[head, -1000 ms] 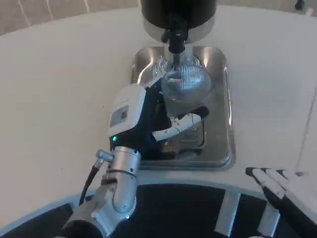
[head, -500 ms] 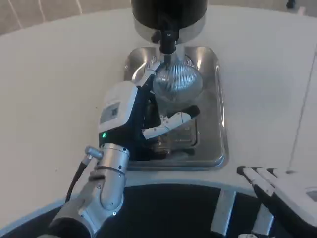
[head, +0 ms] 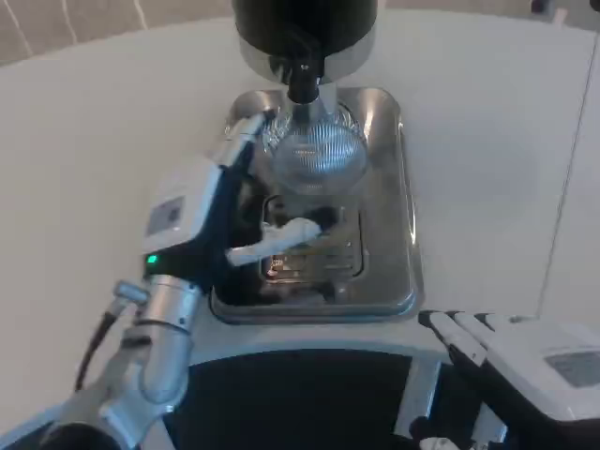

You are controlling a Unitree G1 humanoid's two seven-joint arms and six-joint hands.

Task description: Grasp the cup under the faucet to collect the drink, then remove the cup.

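Now we see our left hand [head: 211, 211] reaching over the left part of the steel drip tray [head: 398, 187], its white back turned up and a green light glowing near the wrist. Its upper fingers [head: 246, 131] stand clear of the left side of the clear ribbed cup [head: 314, 159], and one white finger [head: 277, 239] stretches across the tray's grille just below the cup. That hand is not holding the cup, since its fingers are opening and it moves away while the cup stays on the tray. The cup stands upright on the tray directly under the black faucet [head: 302, 80] of the dark dispenser [head: 305, 28] at the top edge.

Compared with half a second ago, the whole picture has slid: dispenser, tray and cup all sit further left at about the same height, so our camera has moved, not the things. Against the tray, though, our left hand has drawn back toward the left rim, its wrist higher and further out, and the lower finger now sits more apart from the cup than before.

Our right hand [head: 525, 361] hovers over the table's [head: 84, 159] near edge, lower right, fingers straight and side by side, holding nothing, and more of its white back shows than earlier
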